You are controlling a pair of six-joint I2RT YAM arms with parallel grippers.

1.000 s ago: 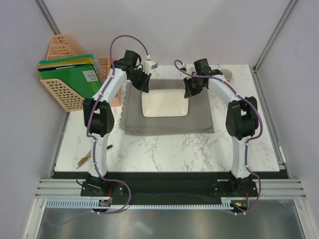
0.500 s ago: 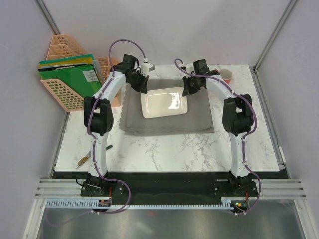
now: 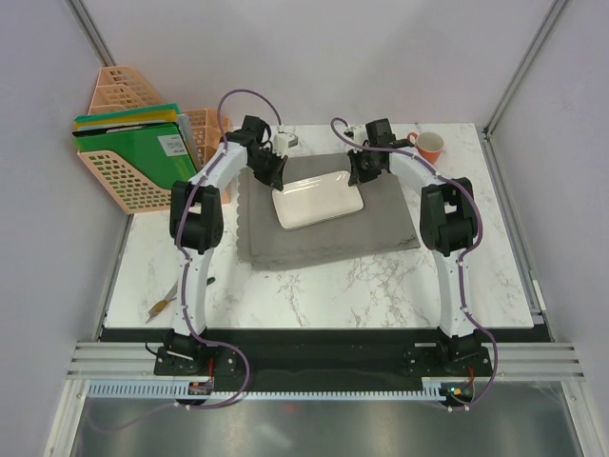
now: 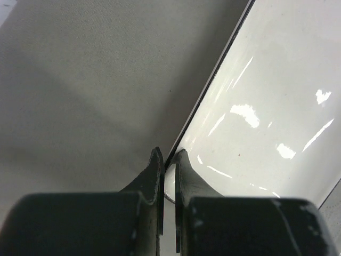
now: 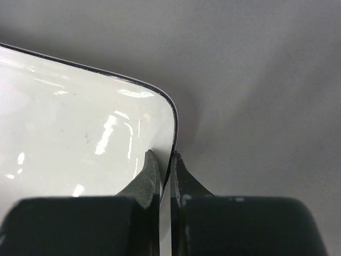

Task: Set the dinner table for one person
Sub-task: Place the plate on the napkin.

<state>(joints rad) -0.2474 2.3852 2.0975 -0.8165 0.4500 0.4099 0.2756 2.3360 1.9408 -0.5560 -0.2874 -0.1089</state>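
Note:
The white rectangular plate (image 3: 317, 198) sits skewed over the grey scallop-edged placemat (image 3: 324, 238) at the back of the marble dinner table (image 3: 314, 286). My left gripper (image 3: 270, 172) is shut on the plate's left rim. The left wrist view has the thin dark-edged rim pinched between the jaws of that gripper (image 4: 169, 157), with the plate (image 4: 266, 106) to the right and the placemat (image 4: 96, 80) to the left. My right gripper (image 3: 362, 172) is shut on the plate's right rim. Its own view shows this gripper (image 5: 166, 160) clamping near a rounded corner of the plate (image 5: 69, 133).
An orange cup (image 3: 430, 145) stands at the back right of the table. A peach mesh file rack (image 3: 133, 152) with green folders sits on the table's back left corner. A small utensil (image 3: 162, 305) lies near the front left corner.
Both arms have come down while holding the plate. The plate has turned, its right end swinging toward the back, and the placemat now lies skewed. The orange cup is uncovered.

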